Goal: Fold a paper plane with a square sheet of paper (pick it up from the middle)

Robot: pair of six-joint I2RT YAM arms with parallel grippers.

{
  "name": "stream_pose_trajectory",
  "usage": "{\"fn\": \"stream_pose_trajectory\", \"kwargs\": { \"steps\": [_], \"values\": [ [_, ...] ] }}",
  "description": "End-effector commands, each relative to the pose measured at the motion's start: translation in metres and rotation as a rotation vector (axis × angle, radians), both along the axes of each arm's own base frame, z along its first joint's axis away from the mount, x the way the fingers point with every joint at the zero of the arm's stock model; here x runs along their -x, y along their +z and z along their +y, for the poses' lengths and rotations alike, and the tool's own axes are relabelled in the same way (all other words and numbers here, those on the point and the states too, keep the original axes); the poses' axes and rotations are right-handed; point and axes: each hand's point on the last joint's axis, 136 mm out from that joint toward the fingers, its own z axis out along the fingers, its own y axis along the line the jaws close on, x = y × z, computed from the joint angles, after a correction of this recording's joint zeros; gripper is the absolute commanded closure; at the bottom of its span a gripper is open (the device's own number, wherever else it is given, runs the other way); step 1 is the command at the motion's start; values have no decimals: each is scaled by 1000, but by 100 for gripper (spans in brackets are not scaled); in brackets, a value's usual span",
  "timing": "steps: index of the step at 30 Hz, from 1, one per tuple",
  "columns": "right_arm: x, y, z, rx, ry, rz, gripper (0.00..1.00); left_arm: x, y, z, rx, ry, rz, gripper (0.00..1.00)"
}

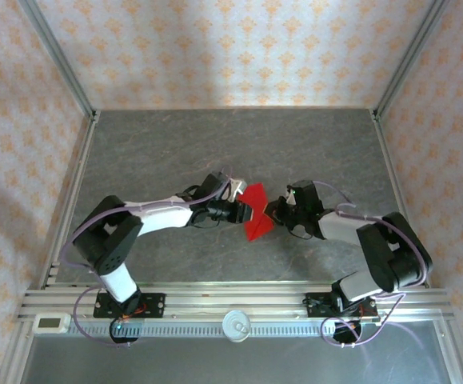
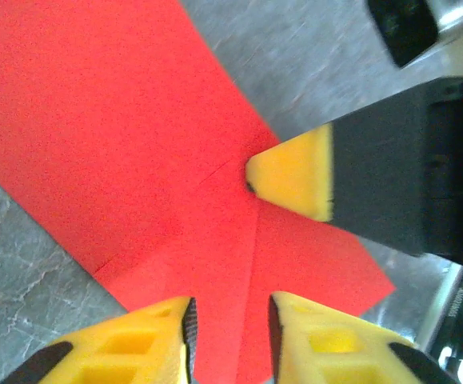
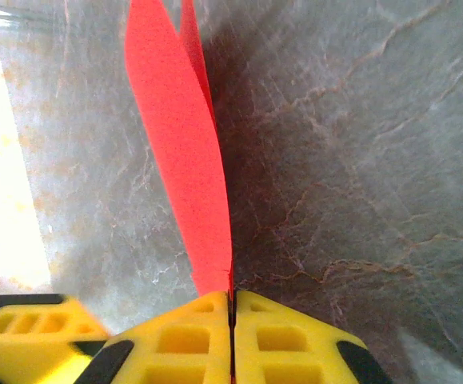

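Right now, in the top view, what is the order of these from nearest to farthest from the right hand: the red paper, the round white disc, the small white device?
1. red paper: pinched in the right hand, just to its left.
2. round white disc: at the near edge, about the middle.
3. small white device: at the near edge, far left corner.

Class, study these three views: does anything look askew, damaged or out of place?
Nothing is spilled or torn. The red paper, pinched in the shut right tool, has folded layers that bow apart rather than pressing flat together. The left tool straddles it, fingers apart.
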Motion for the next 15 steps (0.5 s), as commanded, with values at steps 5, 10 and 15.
{"fn": "stream_pose_trajectory", "kwargs": {
  "steps": [5,10,15],
  "values": [
    [-20,36,-40,338,-85,-129,92,-24,39,37,22,180,-147,60],
    [-22,55,-73,700,-135,-171,94,-31,50,78,32,334,-206,56],
    [-25,74,-98,1060,-161,-202,97,-34,59,121,33,467,-256,47]
  ]
}}
